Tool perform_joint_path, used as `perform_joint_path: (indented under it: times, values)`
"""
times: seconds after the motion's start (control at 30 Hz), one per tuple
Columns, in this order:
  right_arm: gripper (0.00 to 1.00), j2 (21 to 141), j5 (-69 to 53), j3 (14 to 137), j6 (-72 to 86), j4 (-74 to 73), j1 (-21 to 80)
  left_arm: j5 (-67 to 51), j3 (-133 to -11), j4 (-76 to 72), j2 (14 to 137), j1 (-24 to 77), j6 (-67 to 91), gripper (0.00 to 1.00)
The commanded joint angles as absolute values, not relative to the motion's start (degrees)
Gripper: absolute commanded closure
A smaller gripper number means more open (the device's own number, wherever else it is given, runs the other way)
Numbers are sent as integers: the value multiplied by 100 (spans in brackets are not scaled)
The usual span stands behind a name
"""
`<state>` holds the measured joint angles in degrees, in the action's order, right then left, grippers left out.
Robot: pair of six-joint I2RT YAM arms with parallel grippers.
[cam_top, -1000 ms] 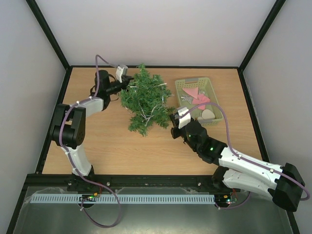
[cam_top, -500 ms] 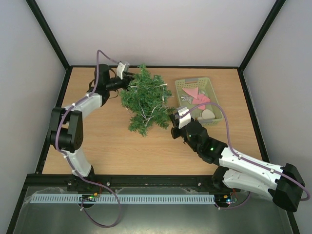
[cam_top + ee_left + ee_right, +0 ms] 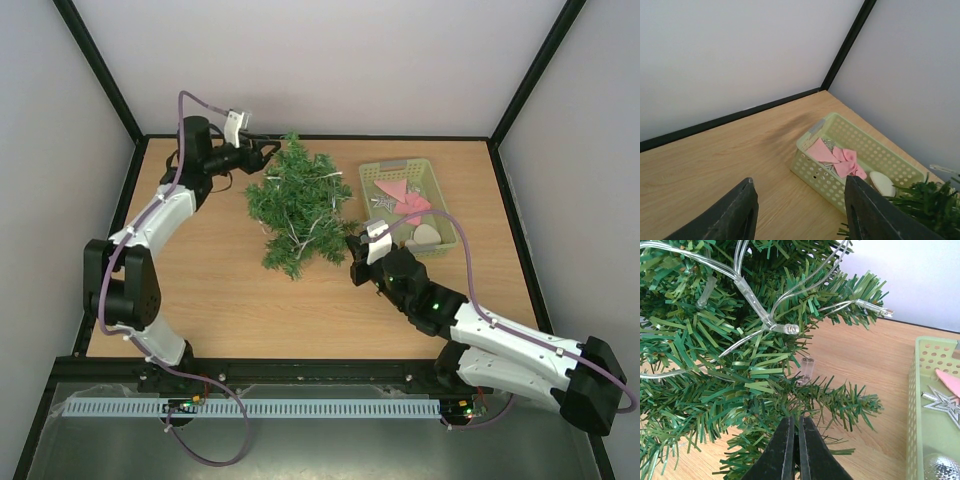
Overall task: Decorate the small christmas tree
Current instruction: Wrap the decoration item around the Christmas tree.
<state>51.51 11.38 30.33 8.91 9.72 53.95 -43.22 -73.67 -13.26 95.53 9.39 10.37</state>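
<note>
On wood table, R gripper is pressed together at a low twig of the small dark green bristly fir tree, prob. to steady it. L gripper is spread & empty by tree's far side. Pale green plastic basket w/ decorations sits near.

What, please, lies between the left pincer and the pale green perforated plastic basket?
In the top view, the small dark green bristly christmas tree lies between left pincer and basket.

Parted pincer, green basket, pink bow
</note>
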Motion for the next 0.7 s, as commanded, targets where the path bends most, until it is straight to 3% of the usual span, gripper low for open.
perform_joint_path:
  times: [0.0, 0.47, 0.57, 0.67]
  values:
    - [98, 5201, 1082, 3030, 1081, 1002, 5366, -4166, -7519, -914, 9223, 905, 1202, 50]
    - [98, 5796, 238, 3067, 2020, 1615, 5379, -1754, -7496, 1070, 7906, 252, 1867, 47]
    - [98, 5992, -48, 3053, 2279, 1938, 5392, -1629, -7305, 1420, 7420, 237, 1745, 47]
    - [98, 6060, -42, 3046, 2385, 2082, 5475, -2234, -6806, 1006, 6765, 260, 1529, 47]
